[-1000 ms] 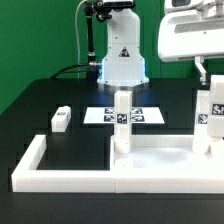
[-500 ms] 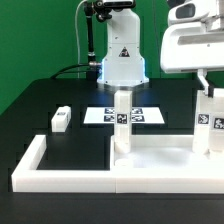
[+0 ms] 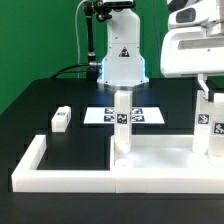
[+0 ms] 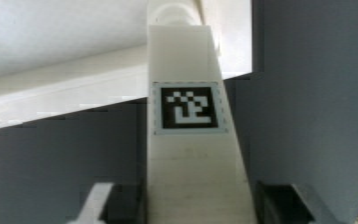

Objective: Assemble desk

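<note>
Four short square white tagged legs: held leg (image 3: 209,125) clamped upright in gripper (image 3: 207,96) over flat white plastic tabletop panel (image 3: 160,155), two standing legs (image 3: 122,120) on it, loose leg (image 3: 60,119) on black table (image 3: 40,95); green wall (image 3: 30,30) behind.

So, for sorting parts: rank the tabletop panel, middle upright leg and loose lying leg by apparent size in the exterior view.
1. tabletop panel
2. middle upright leg
3. loose lying leg
The loose leg lies farther back, so its smaller look is unsure.
</note>
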Motion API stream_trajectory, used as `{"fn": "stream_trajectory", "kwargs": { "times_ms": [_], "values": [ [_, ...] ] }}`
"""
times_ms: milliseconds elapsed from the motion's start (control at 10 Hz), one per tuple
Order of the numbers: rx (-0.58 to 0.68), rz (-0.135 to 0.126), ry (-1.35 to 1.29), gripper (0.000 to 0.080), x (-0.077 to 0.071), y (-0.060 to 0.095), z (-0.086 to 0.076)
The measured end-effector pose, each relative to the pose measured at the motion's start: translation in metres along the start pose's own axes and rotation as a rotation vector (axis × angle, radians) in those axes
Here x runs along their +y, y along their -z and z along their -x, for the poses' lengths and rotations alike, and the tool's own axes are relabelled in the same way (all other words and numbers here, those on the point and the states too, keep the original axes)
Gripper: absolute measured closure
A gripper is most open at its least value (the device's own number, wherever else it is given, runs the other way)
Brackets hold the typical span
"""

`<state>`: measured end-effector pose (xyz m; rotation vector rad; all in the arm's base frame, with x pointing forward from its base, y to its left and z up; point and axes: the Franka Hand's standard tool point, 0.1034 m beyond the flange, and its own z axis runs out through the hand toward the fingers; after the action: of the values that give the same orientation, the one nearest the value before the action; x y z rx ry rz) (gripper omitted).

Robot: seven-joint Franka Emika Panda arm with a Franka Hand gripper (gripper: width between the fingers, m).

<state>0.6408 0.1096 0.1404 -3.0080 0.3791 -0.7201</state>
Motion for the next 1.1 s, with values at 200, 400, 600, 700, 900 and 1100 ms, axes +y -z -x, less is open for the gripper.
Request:
{"fn": "stream_trajectory", "kwargs": {
  "times_ms": [200, 400, 600, 700, 900, 1100],
  "values": [
    [-0.002, 0.003, 0.006, 0.0508, -0.0006, -0.005, 0.0036],
    [0.019, -0.005, 0.009, 0.0508, -0.0003, -0.0066, 0.0053],
    [0.062, -0.02, 0.002, 0.0508, 0.0013, -0.0071, 0.0052],
    [0.078, -0.026, 0.0, 0.0508, 0.0023, -0.0072, 0.0047],
    [0.081, -0.025, 0.003, 0.0508, 0.0043, -0.0072, 0.0038],
    [0.058, -0.017, 0.001, 0.0508, 0.0086, -0.0064, 0.004]
  ]
}}
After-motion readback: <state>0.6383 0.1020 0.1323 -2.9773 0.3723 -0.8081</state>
